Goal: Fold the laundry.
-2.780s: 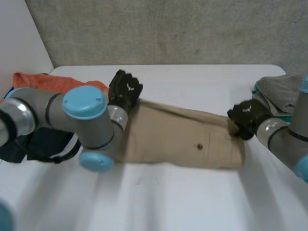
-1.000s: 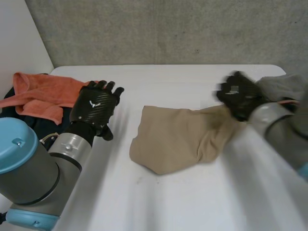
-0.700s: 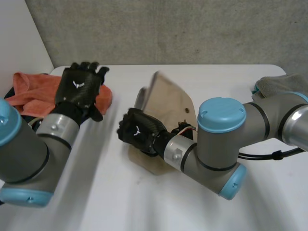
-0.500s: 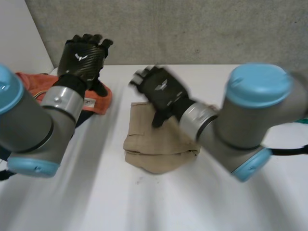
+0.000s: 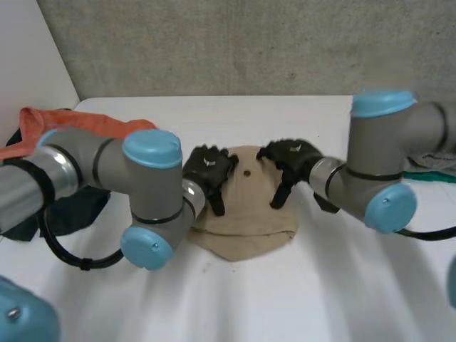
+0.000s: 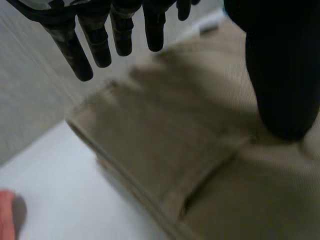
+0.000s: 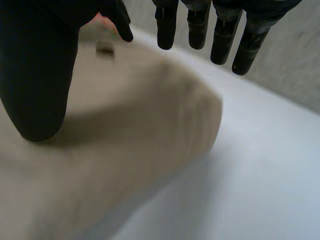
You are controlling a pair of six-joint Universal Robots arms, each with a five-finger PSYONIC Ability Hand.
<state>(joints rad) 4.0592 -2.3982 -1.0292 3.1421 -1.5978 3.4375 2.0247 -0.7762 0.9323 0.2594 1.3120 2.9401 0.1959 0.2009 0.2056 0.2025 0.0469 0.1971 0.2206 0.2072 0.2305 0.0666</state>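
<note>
A tan garment (image 5: 246, 217) lies folded into a compact, layered bundle on the middle of the white surface (image 5: 320, 285), between the two arms. Both hands are on its far part, with a small dark button (image 5: 246, 172) showing on the cloth between them. The left hand (image 5: 208, 169) sits at the bundle's far left corner. In the left wrist view its fingers (image 6: 97, 42) are straight and slightly spread, reaching out over the far edge of the garment (image 6: 175, 165), and whether their tips touch the cloth cannot be told. Its thumb (image 6: 280, 75) points down, its tip resting on the fabric beside a stitched seam. Nothing is pinched or gripped. The right hand (image 5: 291, 158) sits at the far right corner in much the same pose. In the right wrist view its fingers (image 7: 221, 42) are straight and a little apart, held over the rounded folded edge of the garment (image 7: 125, 150). Its thumb (image 7: 35, 85) comes down with its tip on the cloth, and no fabric is caught between thumb and fingers. Off to the left, well apart from the bundle, an orange cloth (image 5: 85, 122) lies at the surface's far corner, with a dark cloth (image 5: 75, 206) just beside it under the left arm.
</note>
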